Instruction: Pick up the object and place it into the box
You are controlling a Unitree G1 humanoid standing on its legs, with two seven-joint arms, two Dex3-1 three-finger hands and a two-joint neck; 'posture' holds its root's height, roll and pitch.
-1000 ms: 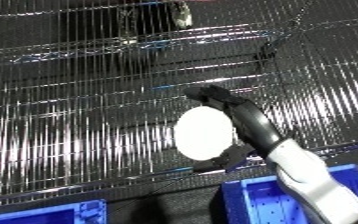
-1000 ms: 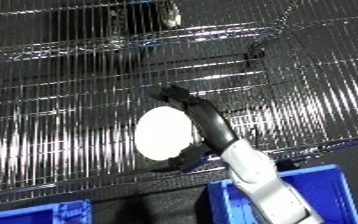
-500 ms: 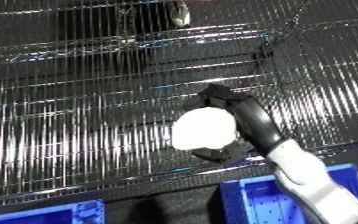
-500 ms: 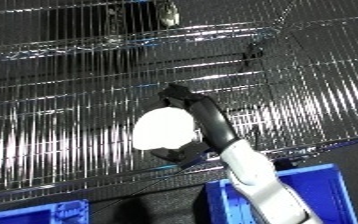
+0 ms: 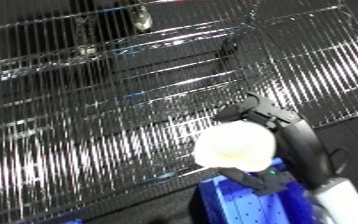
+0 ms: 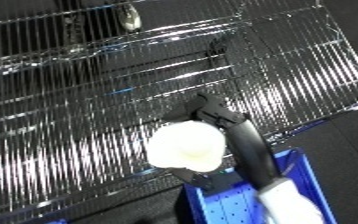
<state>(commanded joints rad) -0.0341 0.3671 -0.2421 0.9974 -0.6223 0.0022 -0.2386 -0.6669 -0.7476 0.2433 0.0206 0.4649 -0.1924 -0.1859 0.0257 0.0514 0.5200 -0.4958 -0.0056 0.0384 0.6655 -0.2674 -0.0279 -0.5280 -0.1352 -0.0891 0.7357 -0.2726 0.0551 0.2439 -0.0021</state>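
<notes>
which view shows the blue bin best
The right eye view: the blue bin shows its perforated floor and right wall below the right hand holding the white object. The left eye view shows only a smaller corner of it.

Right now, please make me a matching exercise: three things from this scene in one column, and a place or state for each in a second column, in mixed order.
Things:
1. round white object
2. blue plastic bin
3. silver wire shelf

Places or states:
a. at the view's lower edge, below the hand
b. held in the black right hand
c. fills the upper and left part of the view

Pairs: 1-b, 2-a, 3-c
</notes>
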